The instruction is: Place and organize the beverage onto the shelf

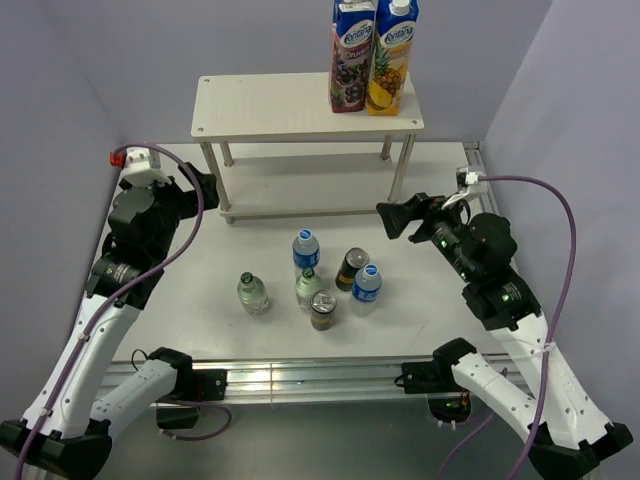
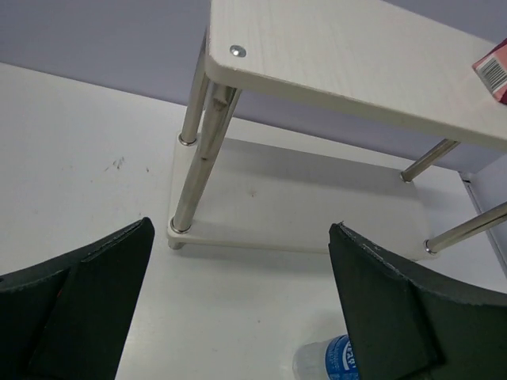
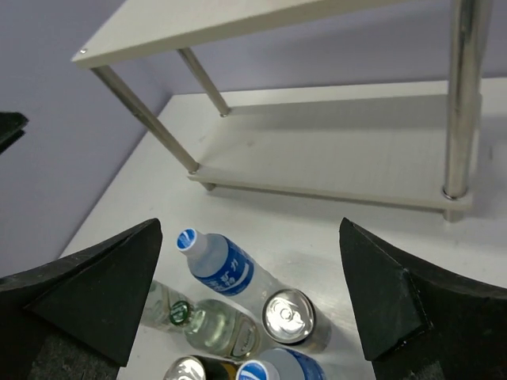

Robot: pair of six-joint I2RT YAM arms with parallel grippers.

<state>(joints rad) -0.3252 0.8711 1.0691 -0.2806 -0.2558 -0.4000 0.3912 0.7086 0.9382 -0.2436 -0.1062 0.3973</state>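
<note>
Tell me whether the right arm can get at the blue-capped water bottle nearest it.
Probably yes. The right gripper hangs open behind that water bottle, which stands at the cluster's right edge, nothing on its outer side. The dark can close beside it may crowd one finger.

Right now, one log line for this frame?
phase: pre-grasp | left gripper: open, empty | right gripper: open, empty | six drinks: on table, before shelf | juice cartons: top tier, right end

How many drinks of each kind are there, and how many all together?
Blue-capped water bottles: 2
Green-capped bottles: 2
Cans: 2
Juice cartons: 2
Total: 8
</note>
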